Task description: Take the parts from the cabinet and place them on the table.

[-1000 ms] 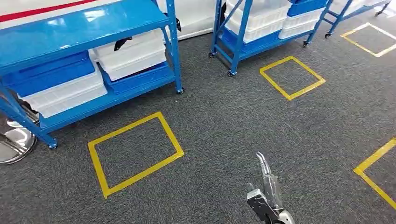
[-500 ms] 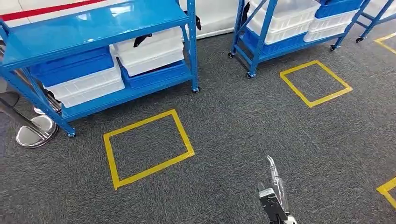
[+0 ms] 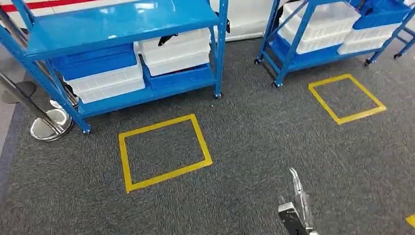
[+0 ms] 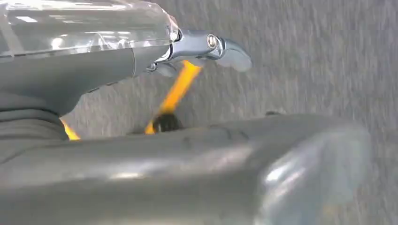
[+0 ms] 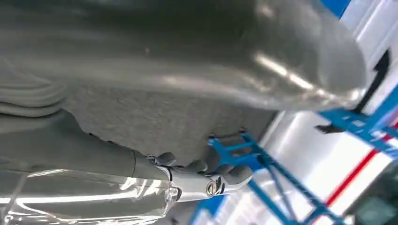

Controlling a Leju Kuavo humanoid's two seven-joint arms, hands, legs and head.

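Blue shelving rack at 11 o'clock | approach step, nothing picked | right robot hand empty, fingers apart; left robot hand likewise | next: close in on rack

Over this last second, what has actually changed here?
The whole head view has slid rightward, so the camera turned left; the things themselves did not move. A chrome post base now shows fully beside the blue shelf rack. The right hand still hangs low, holding nothing. Bins and yellow floor square stay put.
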